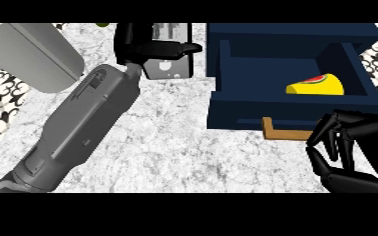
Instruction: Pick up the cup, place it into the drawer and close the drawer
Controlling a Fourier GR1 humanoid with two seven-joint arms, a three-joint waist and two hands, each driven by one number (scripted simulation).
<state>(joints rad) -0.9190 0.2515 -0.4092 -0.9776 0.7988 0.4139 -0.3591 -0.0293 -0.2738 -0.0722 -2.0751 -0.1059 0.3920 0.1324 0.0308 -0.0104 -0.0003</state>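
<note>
The marbled worktop (pixel 184 145) fills most of the head view. At 1 to 2 o'clock stands the navy drawer (pixel 244 115), pulled open, its front panel facing 6 o'clock. The grey left forearm (pixel 81 125) runs from 8 o'clock up toward 12. A large grey block (pixel 33 55), which I cannot identify, sits at 10 o'clock.

The right hand (pixel 343 152) shows at 4 o'clock, just beside the drawer's front. Its fingers (pixel 325 135) hang loosely bent and hold nothing. The left hand (pixel 148 45) is at 12 o'clock, well apart from the drawer's front; whether it is open or closed I cannot tell.

The wooden handle (pixel 284 134) juts from the drawer front toward 6 o'clock, at about 9 o'clock from the right hand and very near it. Whether they touch is not clear. The yellow cup (pixel 317 86) lies on its side inside the drawer, in the right part at 2 o'clock, free of both hands.

Judged from this, 2 of the 3 steps look done: the cup is picked and placed, and only the closing is left. The next move calls for the right hand to meet the drawer front or handle and push it toward 12 o'clock. The push should run straight along the drawer's travel so that the drawer does not skew, and the fingers must stay clear of the closing gap.
</note>
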